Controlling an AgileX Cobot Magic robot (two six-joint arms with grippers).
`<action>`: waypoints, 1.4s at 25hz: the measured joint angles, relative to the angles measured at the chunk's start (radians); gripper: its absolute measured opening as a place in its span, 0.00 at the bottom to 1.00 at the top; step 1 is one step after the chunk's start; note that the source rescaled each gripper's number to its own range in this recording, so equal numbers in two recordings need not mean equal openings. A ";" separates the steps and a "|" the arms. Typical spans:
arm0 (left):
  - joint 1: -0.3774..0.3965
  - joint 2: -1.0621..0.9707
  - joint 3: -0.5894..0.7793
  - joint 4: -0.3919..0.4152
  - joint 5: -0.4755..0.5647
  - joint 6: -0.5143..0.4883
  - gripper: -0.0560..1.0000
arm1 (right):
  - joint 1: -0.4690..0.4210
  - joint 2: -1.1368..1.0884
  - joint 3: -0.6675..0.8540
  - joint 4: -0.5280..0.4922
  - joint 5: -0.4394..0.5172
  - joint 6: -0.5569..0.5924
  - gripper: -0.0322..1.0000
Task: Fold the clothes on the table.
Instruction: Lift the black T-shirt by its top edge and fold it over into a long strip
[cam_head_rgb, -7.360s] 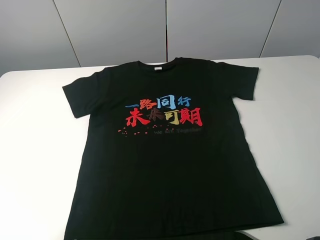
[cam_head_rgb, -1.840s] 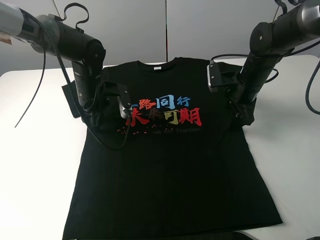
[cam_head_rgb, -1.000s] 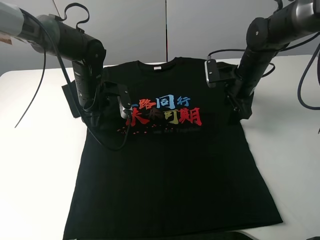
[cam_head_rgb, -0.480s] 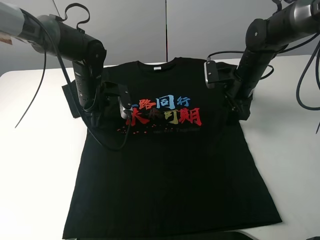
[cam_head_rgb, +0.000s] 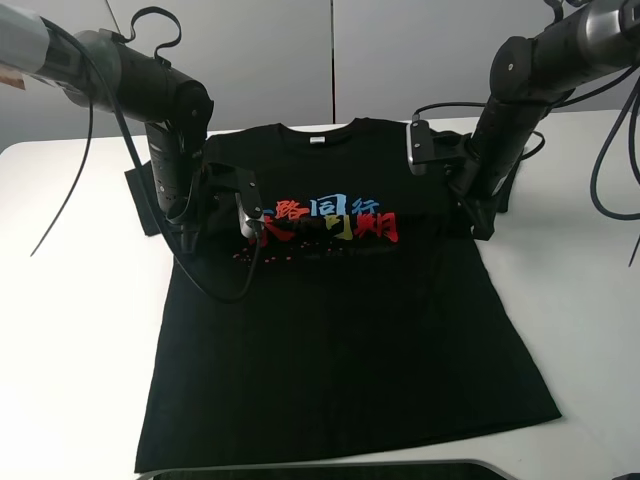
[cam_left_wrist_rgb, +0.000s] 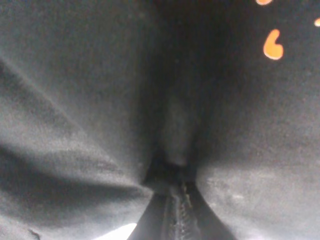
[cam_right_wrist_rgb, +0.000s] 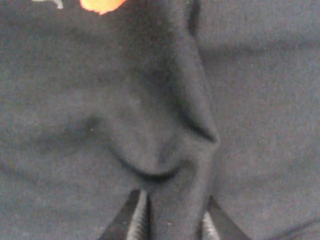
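Observation:
A black T-shirt (cam_head_rgb: 340, 340) with a coloured character print (cam_head_rgb: 325, 218) lies front up on the white table (cam_head_rgb: 70, 330), collar at the back. My left gripper (cam_head_rgb: 190, 238) is shut on a pinch of fabric at the shirt's left side below the sleeve. The left wrist view shows the cloth (cam_left_wrist_rgb: 170, 125) bunched into the closed fingertips (cam_left_wrist_rgb: 176, 207). My right gripper (cam_head_rgb: 480, 226) is closing on fabric at the right side below the sleeve. The right wrist view shows a fold (cam_right_wrist_rgb: 175, 165) between its two fingers (cam_right_wrist_rgb: 136, 220). The print is wrinkled between the grippers.
Bare white table lies to the left and right (cam_head_rgb: 590, 330) of the shirt. A dark strip (cam_head_rgb: 330, 470) runs along the front edge below the hem. Grey wall panels (cam_head_rgb: 330, 60) stand behind the table. Cables (cam_head_rgb: 60, 190) hang from both arms.
Both grippers came down onto the flat shirt and the left shut on its side; the right is still closing. In the last second they gathered the cloth: the hem slid away from the front edge and the print bunched.

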 joint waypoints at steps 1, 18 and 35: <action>0.000 0.000 0.000 0.000 -0.002 0.000 0.05 | 0.000 0.000 0.000 0.000 0.002 0.000 0.17; 0.000 -0.045 -0.102 0.067 -0.023 -0.120 0.05 | 0.002 -0.112 -0.100 -0.036 0.004 0.082 0.03; 0.010 -0.270 -0.429 0.097 0.261 -0.143 0.05 | 0.002 -0.292 -0.452 -0.034 0.413 0.387 0.03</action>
